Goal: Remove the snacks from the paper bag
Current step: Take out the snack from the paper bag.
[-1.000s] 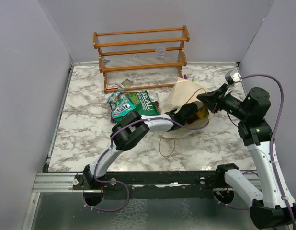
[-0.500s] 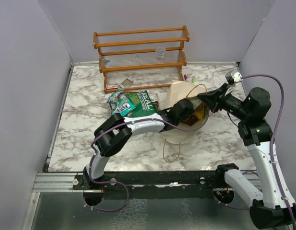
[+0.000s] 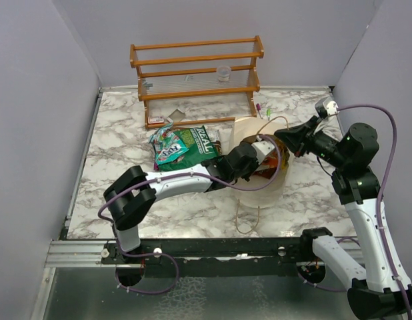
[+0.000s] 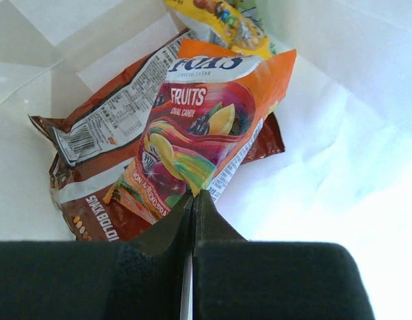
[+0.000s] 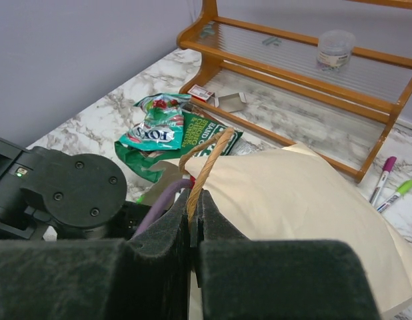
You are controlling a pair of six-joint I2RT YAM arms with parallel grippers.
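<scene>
With the light green packet (image 3: 167, 148) and dark green packet (image 3: 198, 141) out on the tabletop (image 3: 113, 173), the orange packet (image 4: 199, 127), brown packet (image 4: 93, 133) and yellow packet (image 4: 226, 20) lie inside the paper bag (image 5: 293, 193), its handle (image 5: 207, 160) pinched by the right pincer (image 5: 193, 200), the left pincer (image 4: 193, 203) pressed together, apparently on the orange packet's edge.

My black left hand (image 4: 193, 195), orange packet (image 4: 206, 120) swirled with yellow, red and green fruit, brown packet (image 4: 93, 130) with white printed panel, yellow packet (image 4: 226, 20), cream paper bag (image 5: 299, 193), tan loop handle (image 5: 207, 160), my black right hand (image 5: 193, 198), dark green packet (image 3: 198, 142), light green packet (image 3: 167, 148), white grey-veined marble bench (image 3: 113, 133).
</scene>
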